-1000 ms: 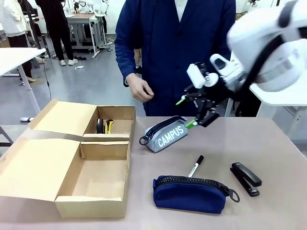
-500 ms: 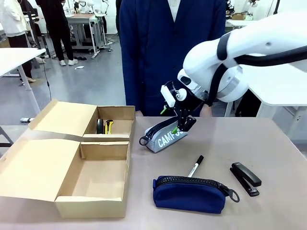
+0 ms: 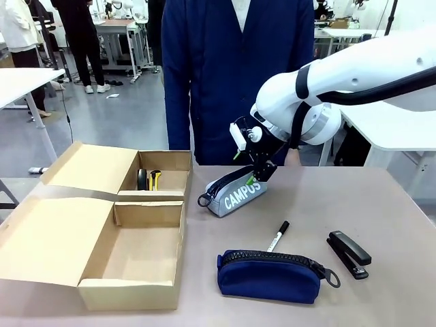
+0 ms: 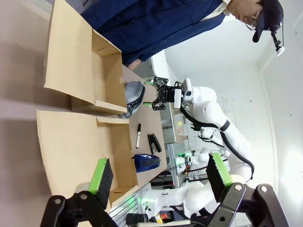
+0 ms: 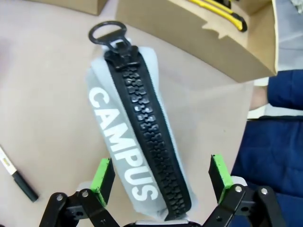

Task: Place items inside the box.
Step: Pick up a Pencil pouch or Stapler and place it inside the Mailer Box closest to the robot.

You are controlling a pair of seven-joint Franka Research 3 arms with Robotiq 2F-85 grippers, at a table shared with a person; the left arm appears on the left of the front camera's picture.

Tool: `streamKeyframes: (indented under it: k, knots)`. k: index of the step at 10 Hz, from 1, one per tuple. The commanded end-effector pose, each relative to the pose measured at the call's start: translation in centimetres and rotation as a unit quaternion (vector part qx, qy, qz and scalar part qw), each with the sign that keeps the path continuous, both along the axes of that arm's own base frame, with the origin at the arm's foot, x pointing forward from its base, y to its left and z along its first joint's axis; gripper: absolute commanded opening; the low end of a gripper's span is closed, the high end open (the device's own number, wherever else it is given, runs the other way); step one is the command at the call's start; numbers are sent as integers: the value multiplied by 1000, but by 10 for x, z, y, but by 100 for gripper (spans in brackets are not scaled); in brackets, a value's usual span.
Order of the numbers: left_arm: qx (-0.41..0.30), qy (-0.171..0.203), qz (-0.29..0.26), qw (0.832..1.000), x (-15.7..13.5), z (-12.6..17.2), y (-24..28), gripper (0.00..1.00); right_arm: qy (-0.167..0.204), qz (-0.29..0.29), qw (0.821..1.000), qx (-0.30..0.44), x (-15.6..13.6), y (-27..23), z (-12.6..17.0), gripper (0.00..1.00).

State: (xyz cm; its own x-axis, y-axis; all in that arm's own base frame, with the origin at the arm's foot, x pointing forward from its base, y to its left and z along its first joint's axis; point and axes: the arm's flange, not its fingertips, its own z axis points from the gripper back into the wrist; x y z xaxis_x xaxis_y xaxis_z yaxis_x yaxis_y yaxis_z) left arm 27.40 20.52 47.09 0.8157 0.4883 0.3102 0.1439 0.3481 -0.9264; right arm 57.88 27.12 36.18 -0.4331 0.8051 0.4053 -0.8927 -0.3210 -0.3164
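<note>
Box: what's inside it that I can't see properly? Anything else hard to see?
Box: front view, its wall hides the bottoms of the black item and yellow tool inside.
Pencil case: right wrist view, near end cut off by the bottom edge.
Marker: front view, label too small to read.

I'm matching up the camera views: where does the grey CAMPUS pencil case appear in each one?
Front view: grey CAMPUS pencil case mid-table, right of the box.
Left wrist view: case upper middle, beside the box.
Right wrist view: case centre, between the fingers of the open right gripper.
Shared landmark: black marker pen near it.
</note>
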Motion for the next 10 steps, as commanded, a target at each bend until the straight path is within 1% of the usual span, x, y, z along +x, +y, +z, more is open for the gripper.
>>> streamKeyframes:
  k: [1, 3, 4, 5, 7, 9, 10]
  knots:
    - [-7, -18, 1, 1000, 0, 1, -1, 100, 13, -2, 1000, 1, 10, 8, 0, 100]
    - [-7, -18, 1, 1000, 0, 1, -1, 100, 19, -2, 1000, -2, 11, 8, -5, 100]
    - [-7, -18, 1, 1000, 0, 1, -1, 100, 25, 7, 1000, -1, 11, 7, -8, 80]
    - [-7, -18, 1, 1000, 0, 1, -1, 100, 36, 8, 999, 1, 10, 8, -11, 40]
    - [-7, -18, 1, 1000, 0, 1, -1, 100, 44, 13, 999, -1, 6, 5, -16, 0]
    - [-7, -18, 1, 1000, 0, 1, -1, 100, 49, 15, 999, 0, 4, 3, -18, 0]
    - [-7, -18, 1, 1000, 0, 1, -1, 100, 51, 17, 999, -1, 2, 2, -19, 3]
